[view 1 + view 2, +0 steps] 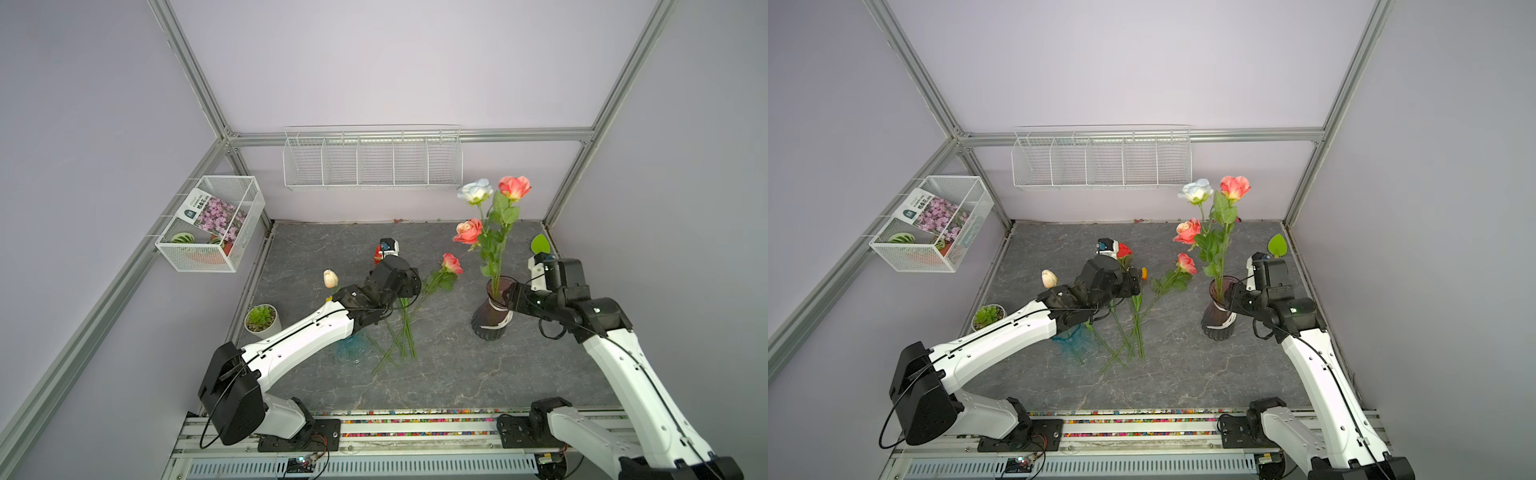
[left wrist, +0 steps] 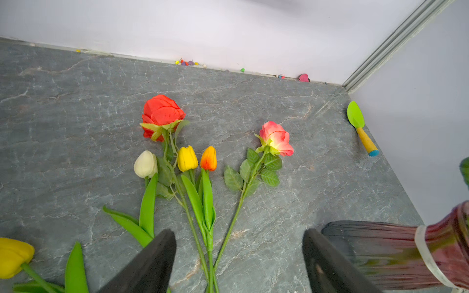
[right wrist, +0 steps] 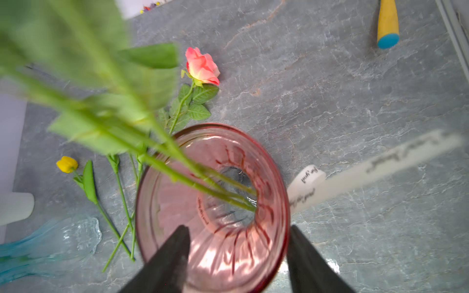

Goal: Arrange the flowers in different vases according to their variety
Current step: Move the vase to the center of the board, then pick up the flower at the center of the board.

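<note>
Three roses, white-blue (image 1: 475, 191) and two coral (image 1: 514, 187), stand in the maroon vase (image 1: 492, 316). My right gripper (image 3: 239, 227) hangs open just over the vase's rim (image 3: 213, 253), the stems beyond its fingertips. On the table lie a red rose (image 2: 162, 114), a coral rose (image 2: 276, 138), and cream (image 2: 146, 164), yellow (image 2: 187, 158) and orange (image 2: 208, 158) tulips. My left gripper (image 2: 238, 233) is open above their crossed stems, holding nothing. The teal vase (image 1: 353, 345) is half hidden under my left arm, and a cream tulip (image 1: 330, 278) rises beside it.
A green trowel (image 1: 540, 244) lies by the right wall. A succulent in a white pot (image 1: 262, 319) stands at the left edge. A wire basket (image 1: 210, 224) hangs on the left wall, a wire rack (image 1: 372, 160) on the back wall.
</note>
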Robot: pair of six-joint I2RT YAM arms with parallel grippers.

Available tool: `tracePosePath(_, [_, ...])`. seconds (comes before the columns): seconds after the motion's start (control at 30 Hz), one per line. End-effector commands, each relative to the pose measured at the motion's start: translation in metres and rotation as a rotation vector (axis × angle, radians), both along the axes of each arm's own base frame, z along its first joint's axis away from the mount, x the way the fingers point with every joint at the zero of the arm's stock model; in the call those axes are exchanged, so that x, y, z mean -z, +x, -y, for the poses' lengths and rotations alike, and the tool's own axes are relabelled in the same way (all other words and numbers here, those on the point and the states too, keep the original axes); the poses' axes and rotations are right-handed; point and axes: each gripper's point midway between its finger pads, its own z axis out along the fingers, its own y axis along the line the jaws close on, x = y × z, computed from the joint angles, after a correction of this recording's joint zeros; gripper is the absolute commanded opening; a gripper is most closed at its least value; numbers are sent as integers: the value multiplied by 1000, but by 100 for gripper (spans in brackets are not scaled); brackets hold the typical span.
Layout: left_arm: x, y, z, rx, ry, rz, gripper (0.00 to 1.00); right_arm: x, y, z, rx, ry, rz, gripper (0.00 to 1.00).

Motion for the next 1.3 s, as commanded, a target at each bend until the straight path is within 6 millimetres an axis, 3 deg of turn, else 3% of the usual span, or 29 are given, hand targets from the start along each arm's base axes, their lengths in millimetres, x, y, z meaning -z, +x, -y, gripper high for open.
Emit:
tracePosePath(0.0, [24, -5, -2, -8, 20, -80, 81, -27, -7, -3, -20, 30, 70, 72])
tracePosePath(0.2, [66, -13, -3, -13, 75, -195, 72, -53, -20, -5, -34, 61, 160, 87])
tracePosePath(0.37, [107, -15, -1, -38, 149, -312, 59, -61, -30, -7, -50, 81, 189, 94])
tracePosePath(0.53, [136, -15, 10, -24, 188, -394, 33, -59, -35, -6, -53, 78, 190, 95])
tracePosePath(0.57, [140, -14, 12, -23, 201, -408, 32, -59, -36, -6, -54, 77, 190, 96])
tracePosePath(0.77, [174, -12, 18, -22, 270, -480, 33, -52, -38, -6, -59, 72, 176, 96])
tracePosePath(1.13, [205, -2, 24, -22, 345, -506, 35, -45, -40, -4, -63, 54, 165, 96])
tracePosePath(1.27, [213, 1, 23, -34, 374, -507, 28, -44, -41, -4, -62, 56, 162, 96])
